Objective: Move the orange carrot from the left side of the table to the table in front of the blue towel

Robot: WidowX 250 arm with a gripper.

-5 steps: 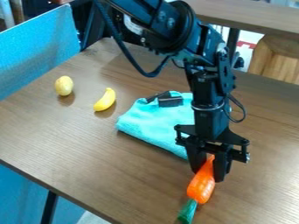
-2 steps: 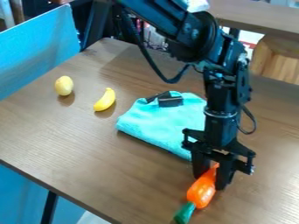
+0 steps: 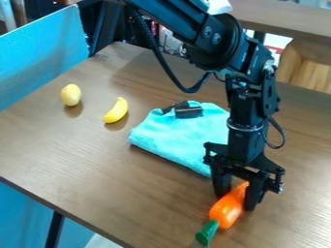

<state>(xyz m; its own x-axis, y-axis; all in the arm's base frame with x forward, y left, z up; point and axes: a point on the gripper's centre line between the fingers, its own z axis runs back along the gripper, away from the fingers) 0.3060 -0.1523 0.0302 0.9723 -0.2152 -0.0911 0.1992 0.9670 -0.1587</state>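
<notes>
The desk carries a folded turquoise cloth. Just beside it, the tool stands open astride the orange carrot's narrow end; whether it grips, I cannot tell. The carrot slants away toward the near edge, green top outermost. Well apart lie a yellow banana and pale oval.

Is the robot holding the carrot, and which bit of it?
I can't tell whether it is gripped: the narrow orange end of the carrot is at the gripper, green end pointing away.
</notes>
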